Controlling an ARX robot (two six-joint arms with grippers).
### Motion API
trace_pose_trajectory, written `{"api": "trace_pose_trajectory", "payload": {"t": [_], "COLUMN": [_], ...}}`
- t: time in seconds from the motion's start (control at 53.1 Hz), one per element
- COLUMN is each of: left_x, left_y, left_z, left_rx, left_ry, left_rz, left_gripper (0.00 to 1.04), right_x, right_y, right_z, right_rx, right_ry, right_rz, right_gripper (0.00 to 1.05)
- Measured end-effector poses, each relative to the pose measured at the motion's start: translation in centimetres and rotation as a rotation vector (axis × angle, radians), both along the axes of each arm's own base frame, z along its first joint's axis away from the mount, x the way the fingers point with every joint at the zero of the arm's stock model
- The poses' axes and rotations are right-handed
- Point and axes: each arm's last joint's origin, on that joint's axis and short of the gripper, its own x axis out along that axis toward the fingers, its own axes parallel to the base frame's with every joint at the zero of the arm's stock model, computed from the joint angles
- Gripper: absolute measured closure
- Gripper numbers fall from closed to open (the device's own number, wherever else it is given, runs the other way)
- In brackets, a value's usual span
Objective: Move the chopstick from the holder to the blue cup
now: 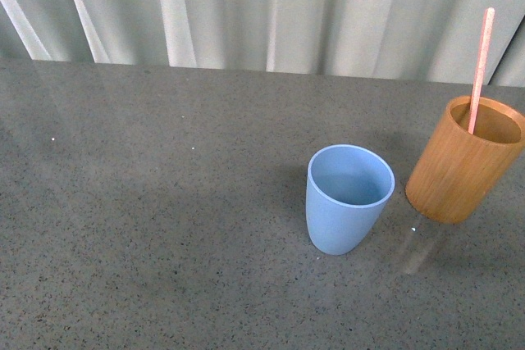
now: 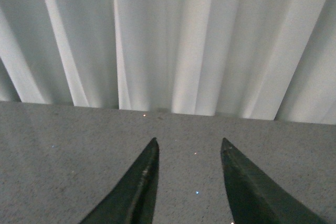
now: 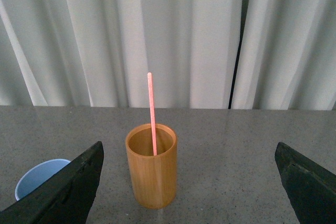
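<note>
Grey speckled table (image 1: 164, 227) carried the holder (image 3: 152, 177). The chopstick (image 3: 151, 111) stood inside it, ahead of the right gripper (image 3: 189, 148), whose jaws were wide apart. The blue cup (image 1: 349, 198) stood just beside the holder. The left gripper (image 2: 189, 141) also was spread, holding nothing.

I see the thin pink-red chopstick (image 1: 481, 63) standing slightly tilted inside the light-brown bamboo cylinder holder (image 1: 455, 178), its upper half rising well above the rim. The matte light-blue plastic cup (image 1: 340, 206) stands upright just left of the holder, not touching it.
</note>
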Motion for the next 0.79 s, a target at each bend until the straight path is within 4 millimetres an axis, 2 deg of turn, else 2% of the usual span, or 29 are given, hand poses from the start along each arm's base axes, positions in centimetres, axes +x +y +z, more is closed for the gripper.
{"api": "trace_pose_trajectory", "payload": {"t": [0.132,0.17,0.207,0.528,0.622,0.792], "left_x": [-1.5,-2.1,-2.4,-5.7,-6.4,-7.2], "left_y": [0.9,1.2,1.4,3.0,3.9,4.2], "left_z": [-1.0,-1.2,-1.3,-2.6,-2.8,-3.6], "left_rx": [0.002,0.001,-0.002,0.003,0.003,0.002], "left_ry": [0.009,0.005,0.003,0.005,0.006,-0.008], "left_rz": [-0.006,-0.011,-0.014,-0.011,-0.017,0.0], "left_gripper": [0.89,0.98,1.02,1.01,1.01,1.01], "right_x": [0.0,0.0,0.0,0.0,0.0,0.0], "right_y": [0.0,0.0,0.0,0.0,0.0,0.0], "right_z": [0.0,0.0,0.0,0.0,0.0,0.0], "right_rx": [0.0,0.0,0.0,0.0,0.0,0.0], "right_ry": [0.0,0.0,0.0,0.0,0.0,0.0], "right_rz": [0.0,-0.001,-0.001,-0.001,-0.001,-0.001], "right_gripper": [0.1,0.1,0.1,0.1,0.1,0.1]}}
